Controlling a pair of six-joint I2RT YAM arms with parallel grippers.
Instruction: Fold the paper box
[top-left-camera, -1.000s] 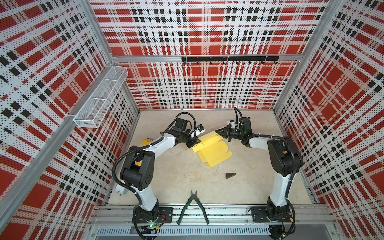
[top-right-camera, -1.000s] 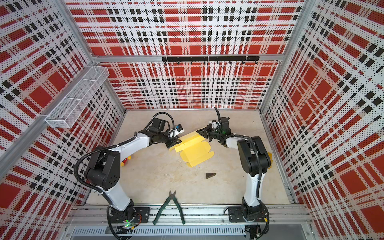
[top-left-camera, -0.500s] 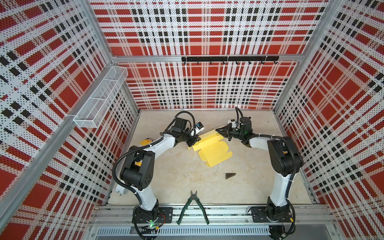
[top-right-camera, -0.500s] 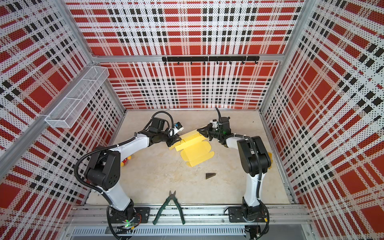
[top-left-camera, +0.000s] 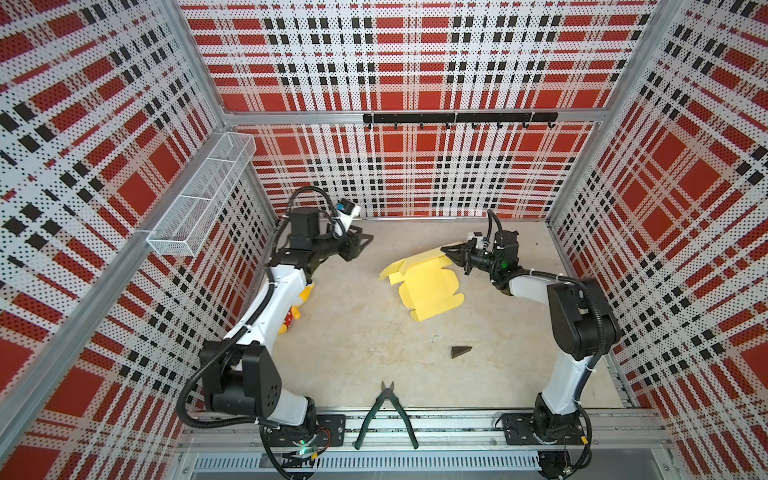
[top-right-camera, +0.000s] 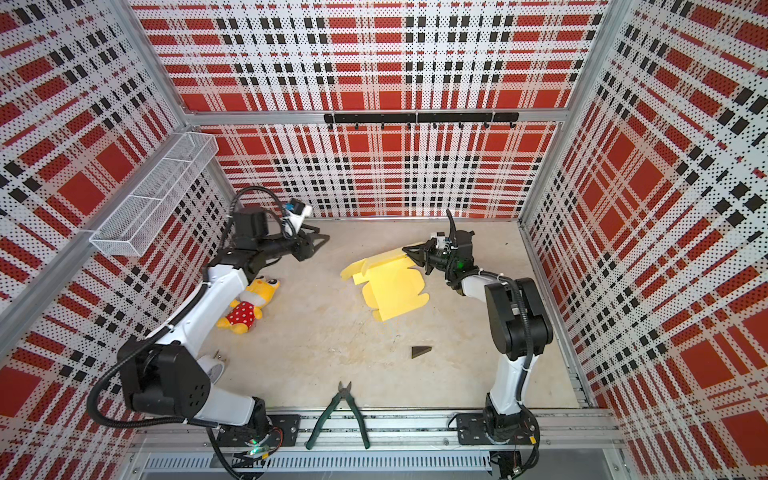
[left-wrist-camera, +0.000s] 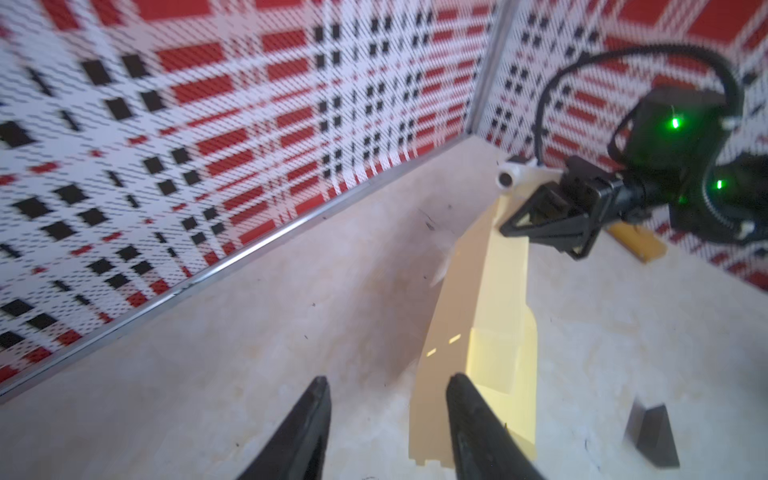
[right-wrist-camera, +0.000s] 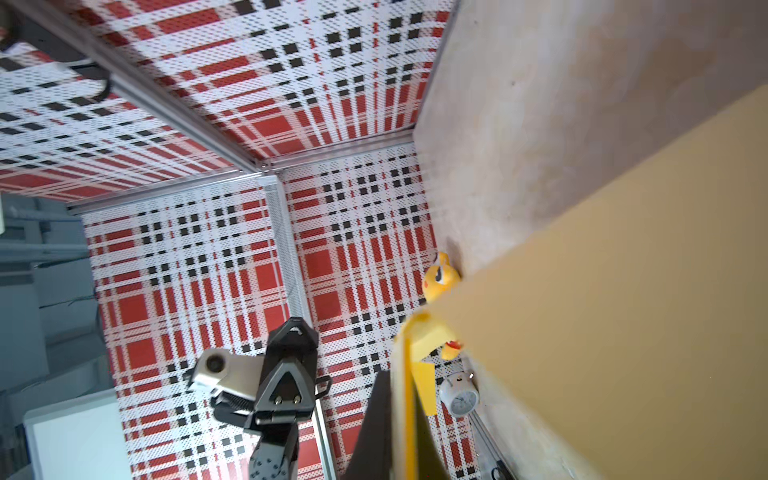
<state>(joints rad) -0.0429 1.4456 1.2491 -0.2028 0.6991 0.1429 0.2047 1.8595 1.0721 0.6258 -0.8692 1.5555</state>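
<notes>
The paper box (top-left-camera: 428, 286) (top-right-camera: 392, 291) is a pale yellow die-cut sheet held up partly unfolded by my right gripper, its rear flap lifted. My right gripper (top-left-camera: 446, 251) (top-right-camera: 409, 251) is shut on that flap's right end; in the right wrist view the jaws (right-wrist-camera: 401, 395) pinch the thin edge of the paper box (right-wrist-camera: 623, 291). My left gripper (top-left-camera: 365, 239) (top-right-camera: 324, 239) hovers open, left of the sheet and apart from it. In the left wrist view my left gripper (left-wrist-camera: 386, 386) has bare floor and part of the paper box showing between its fingers, but the paper box (left-wrist-camera: 490, 332) is well below them, not held.
A yellow plush toy (top-right-camera: 249, 303) lies beside the left arm, with a white alarm clock (top-right-camera: 212, 368) near it. Green pliers (top-left-camera: 388, 411) rest at the front edge and a dark wedge (top-left-camera: 460, 351) sits front right. A wire basket (top-left-camera: 199, 199) hangs on the left wall.
My left gripper let go of the sheet's left end, opened and drew back toward the rear left. The right gripper kept its hold and moved a little up and to the right.
</notes>
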